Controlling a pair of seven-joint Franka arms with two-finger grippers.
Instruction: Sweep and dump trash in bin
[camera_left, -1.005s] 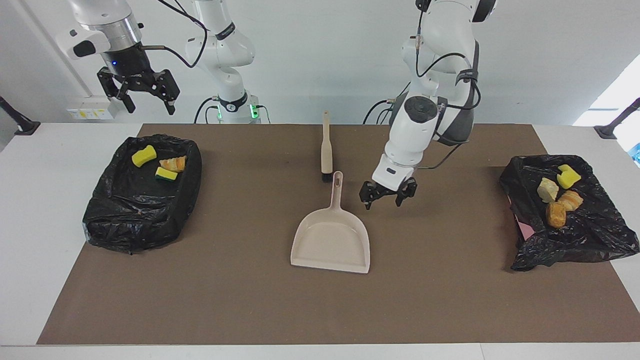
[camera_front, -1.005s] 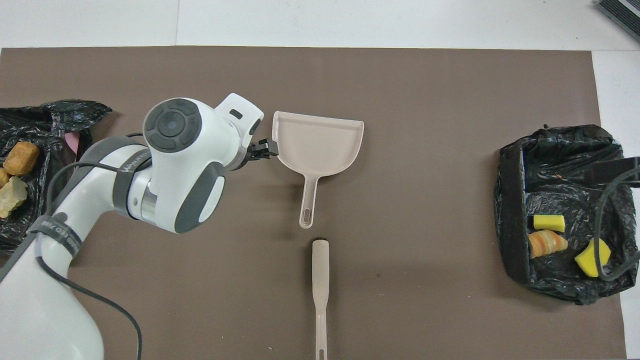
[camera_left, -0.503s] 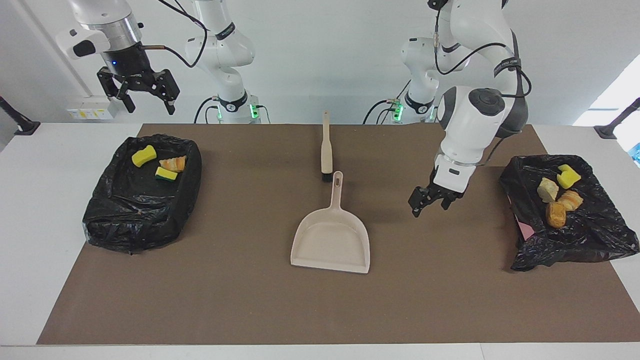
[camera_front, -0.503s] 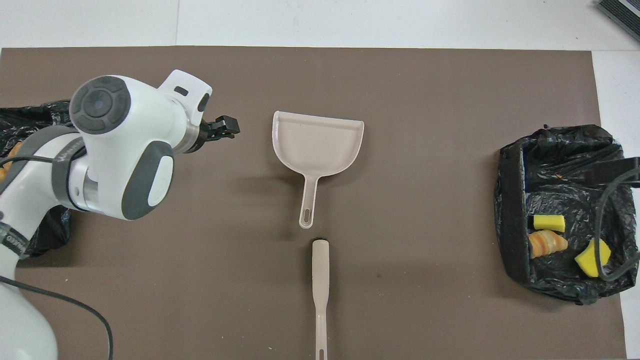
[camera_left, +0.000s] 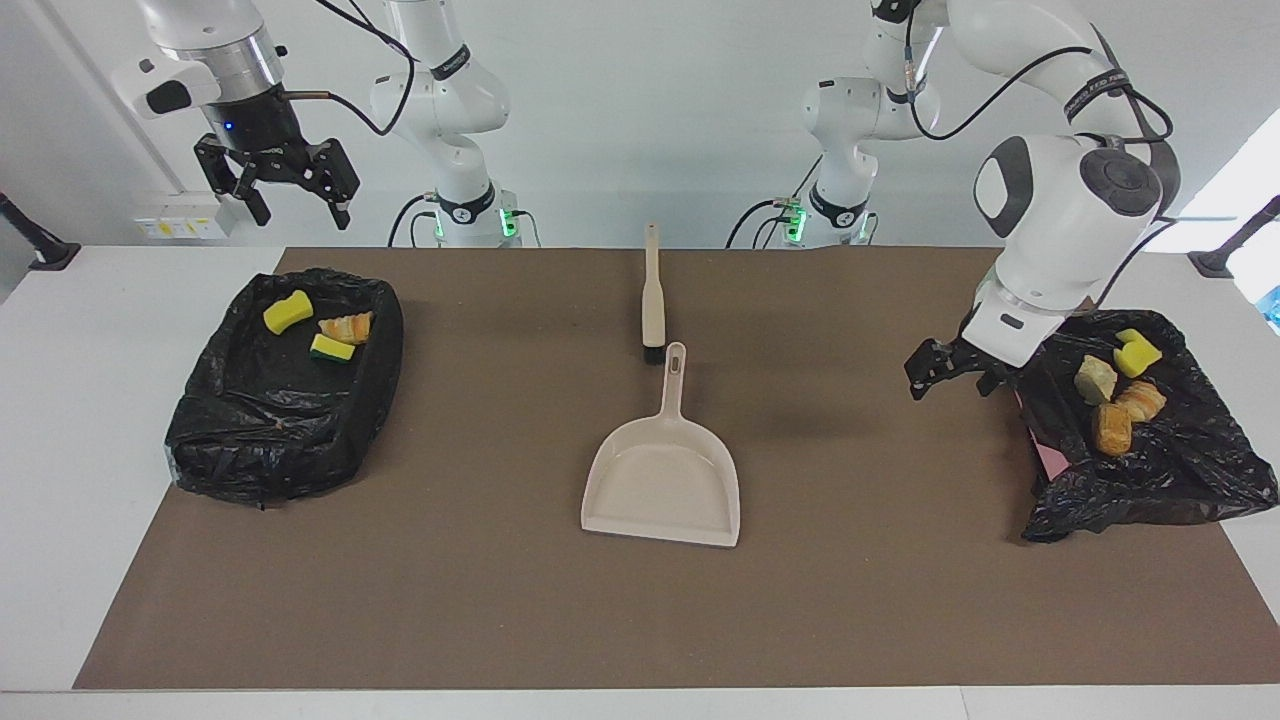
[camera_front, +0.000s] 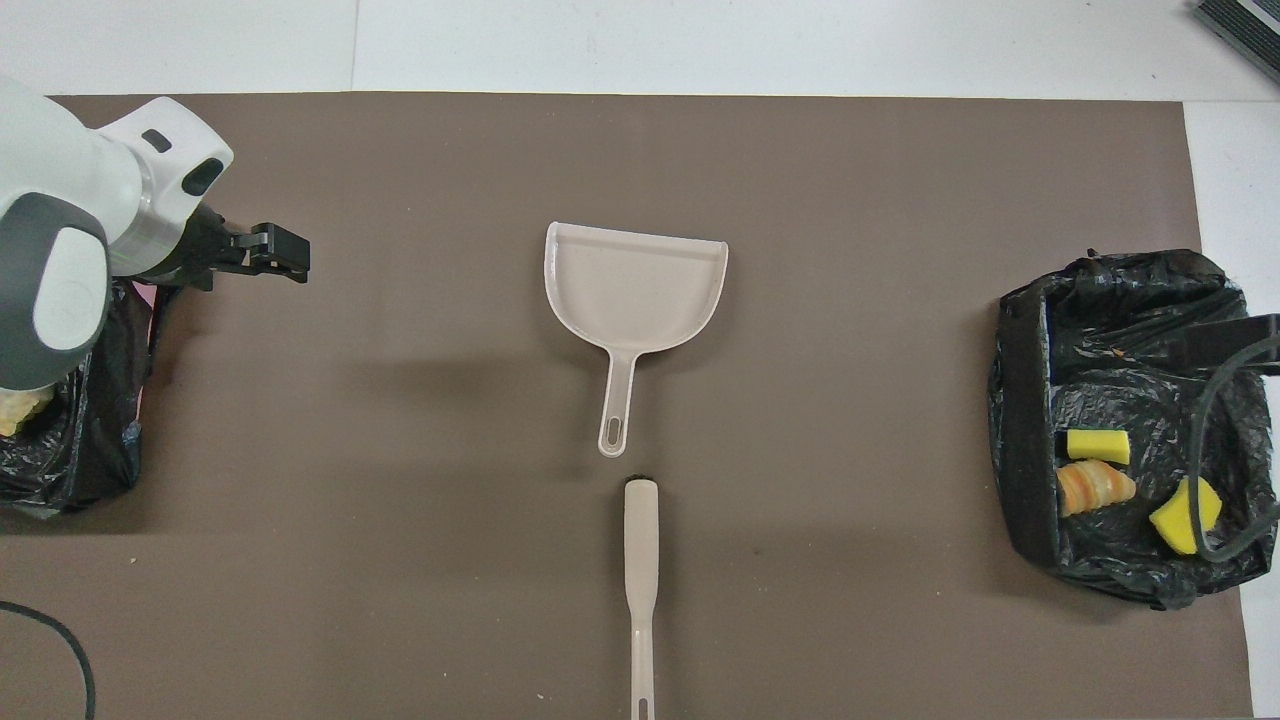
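The left gripper (camera_left: 945, 372) hangs empty with its jaws apart over the mat (camera_left: 500, 600), at the edge of the black bag (camera_left: 1150, 480) holding four pieces of trash (camera_left: 1112, 428). A second ago it was beside the dustpan (camera_left: 662, 480) handle. The right gripper (camera_left: 278, 195), open, waits above the bin (camera_left: 270, 430) holding three more. The overhead view hides most of the bag's scraps under the arm.
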